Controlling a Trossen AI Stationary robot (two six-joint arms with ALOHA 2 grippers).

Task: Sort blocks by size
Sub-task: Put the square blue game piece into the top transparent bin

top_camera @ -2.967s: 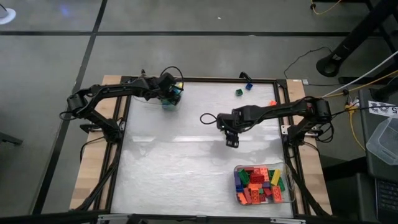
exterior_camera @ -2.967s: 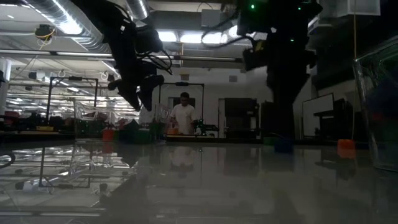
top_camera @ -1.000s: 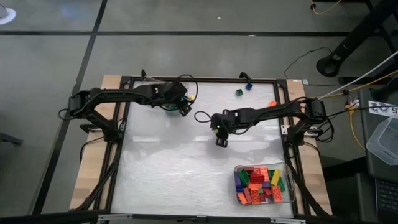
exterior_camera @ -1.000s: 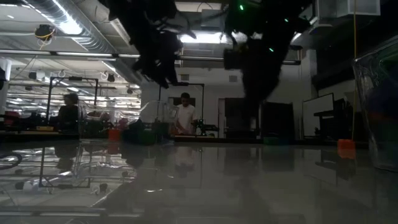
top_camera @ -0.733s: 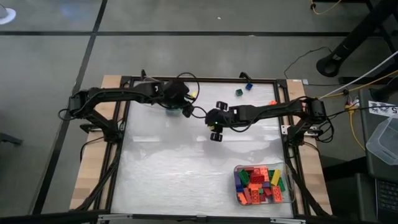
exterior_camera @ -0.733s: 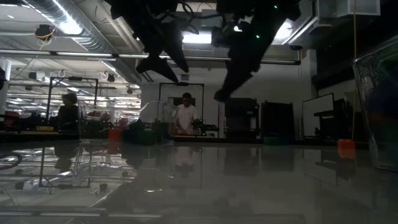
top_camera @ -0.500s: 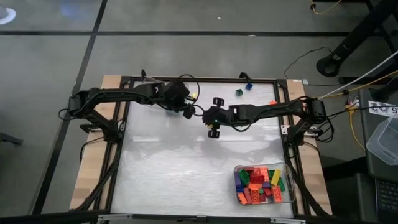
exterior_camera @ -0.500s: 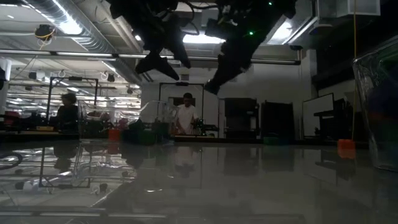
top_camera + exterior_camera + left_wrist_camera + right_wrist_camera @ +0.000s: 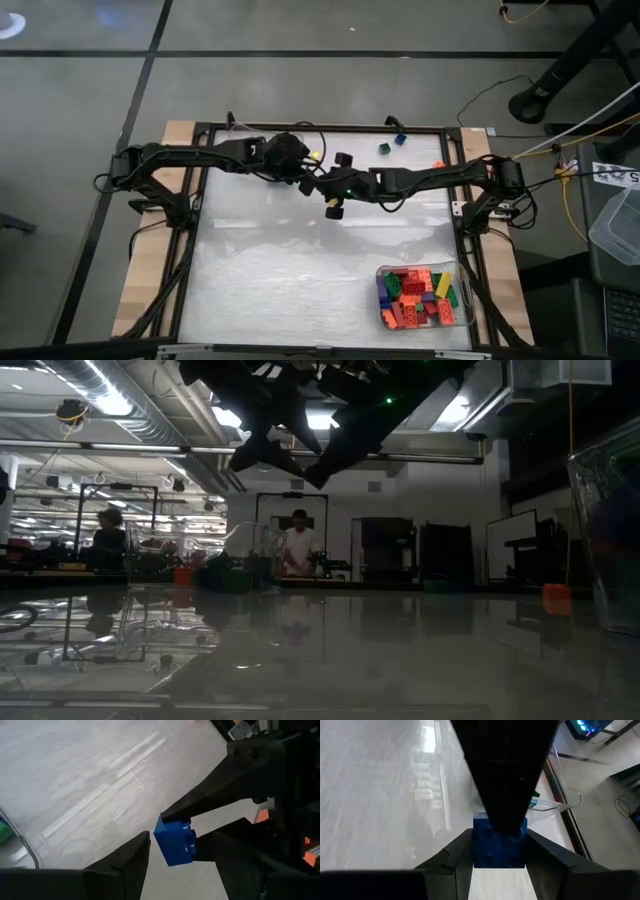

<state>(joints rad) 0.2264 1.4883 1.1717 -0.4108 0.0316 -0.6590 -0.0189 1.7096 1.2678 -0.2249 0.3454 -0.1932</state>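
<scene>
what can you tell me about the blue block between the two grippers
The blue block is a small, glossy plastic brick with round studs on one face, short and nearly cube-shaped. It is held in the air above the pale table, near its far middle, where the left gripper and right gripper meet. Dark fingers press on it from the right arm only; the left gripper's fingers stand open around it.

Even overhead light bleached the table (image 9: pixel 300 270) into streaked glare; at table height, both arms were backlit silhouettes against bright ceiling strip lights (image 9: pixel 285 420) — the reflective tabletop mirrored the dim room.
</scene>
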